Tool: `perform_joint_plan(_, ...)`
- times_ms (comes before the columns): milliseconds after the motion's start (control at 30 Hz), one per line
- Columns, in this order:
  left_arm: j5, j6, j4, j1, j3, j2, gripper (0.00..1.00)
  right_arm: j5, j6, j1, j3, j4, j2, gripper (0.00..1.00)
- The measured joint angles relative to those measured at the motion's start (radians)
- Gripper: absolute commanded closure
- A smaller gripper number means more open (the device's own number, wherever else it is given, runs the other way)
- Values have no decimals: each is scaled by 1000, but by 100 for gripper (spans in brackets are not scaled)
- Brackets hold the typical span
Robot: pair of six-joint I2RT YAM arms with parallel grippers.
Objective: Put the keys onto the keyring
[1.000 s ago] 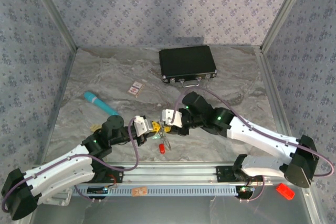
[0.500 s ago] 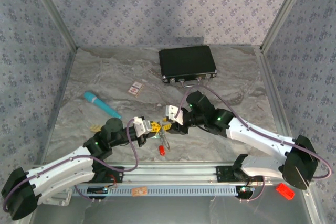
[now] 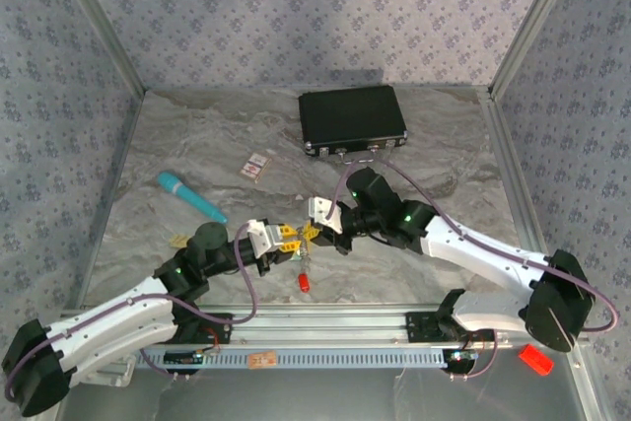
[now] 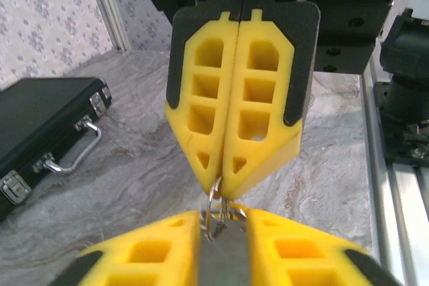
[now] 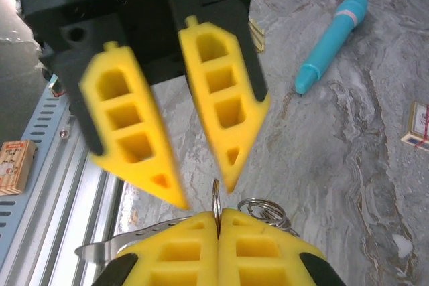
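My right gripper [image 5: 218, 216] is shut on the keyring [image 5: 216, 195], a thin silvery wire loop standing on edge between its yellow fingers. More wire coils [image 5: 265, 207] bunch up beside it. My left gripper [image 4: 223, 216] faces it tip to tip, open, with the keyring [image 4: 213, 209] lying in the gap by its left finger. From above, the left gripper [image 3: 288, 238] and the right gripper [image 3: 314, 232] meet above the table's front middle. The red tag [image 3: 305, 283] hangs below them. A small yellowish bit, perhaps the keys [image 3: 177, 241], lies at the left.
A black case [image 3: 352, 120] lies at the back, a teal stick [image 3: 189, 195] at the left, and small cards [image 3: 256, 165] between them. The metal rail [image 3: 325, 327] runs along the front edge. A flat silvery strip [image 5: 114, 249] sticks out under my right fingers.
My left gripper has opened, letting go of the ring. My right gripper has shut on the ring. Both have stayed nearly in place, and the red tag has stayed with them.
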Motion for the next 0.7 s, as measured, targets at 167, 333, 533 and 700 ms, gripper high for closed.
perform_joint_plan(167,-16,28,-92,-1,50,-2,75,65,-64,35,86,-126,25,100)
perform_joint_plan(333,-19,62,-167,-1,98,14,82,135,-128,74,164,-230,63,100)
perform_joint_plan(533,-17,88,-208,-1,101,31,93,158,-156,90,188,-266,78,100)
perform_joint_plan(700,-14,100,-217,-1,105,31,100,153,-152,89,188,-264,77,85)
